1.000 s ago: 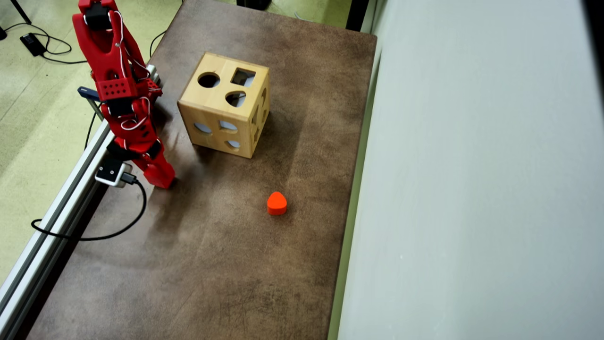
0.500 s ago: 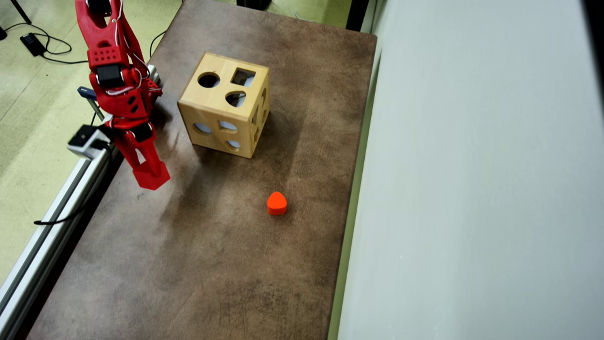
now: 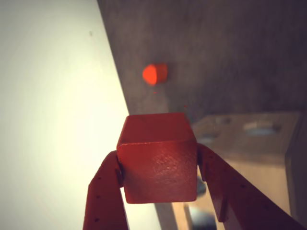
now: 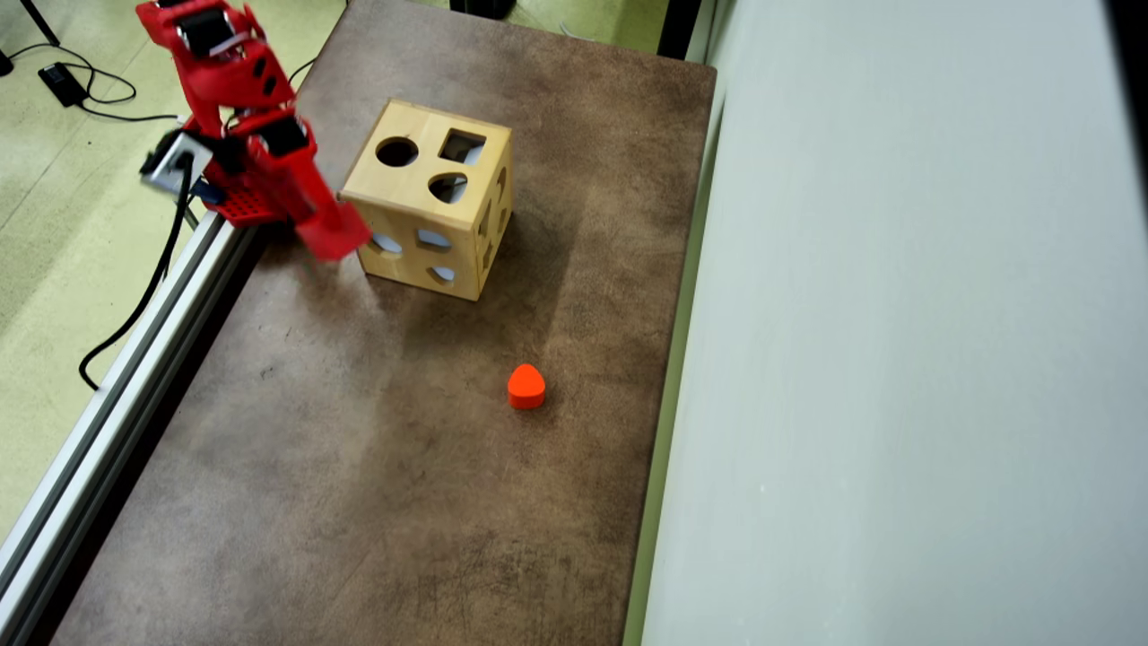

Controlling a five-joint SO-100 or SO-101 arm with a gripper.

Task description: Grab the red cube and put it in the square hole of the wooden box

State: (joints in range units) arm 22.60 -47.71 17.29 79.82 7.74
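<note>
In the wrist view the red cube (image 3: 158, 158) fills the centre, pinched between my two red fingers (image 3: 106, 191), so my gripper (image 3: 158, 165) is shut on it. From overhead, my gripper (image 4: 334, 235) hangs blurred in the air just left of the wooden box (image 4: 429, 215), close to its near-left corner. The red cube (image 4: 336, 238) shows there only as a red blur at the fingertips. The box's top face carries the square hole (image 4: 462, 146), with a round hole and a teardrop hole beside it. In the wrist view the wooden box (image 3: 249, 143) lies behind the cube.
An orange-red rounded block (image 4: 526, 387) (image 3: 154, 74) lies on the brown table (image 4: 377, 467), below and right of the box in the overhead view. An aluminium rail (image 4: 108, 404) runs along the table's left edge with a black cable. A pale wall (image 4: 897, 359) borders the right side.
My arm has lifted off the table by the left rail and swung up and toward the box, carrying the cube. The box and the orange-red block have not moved.
</note>
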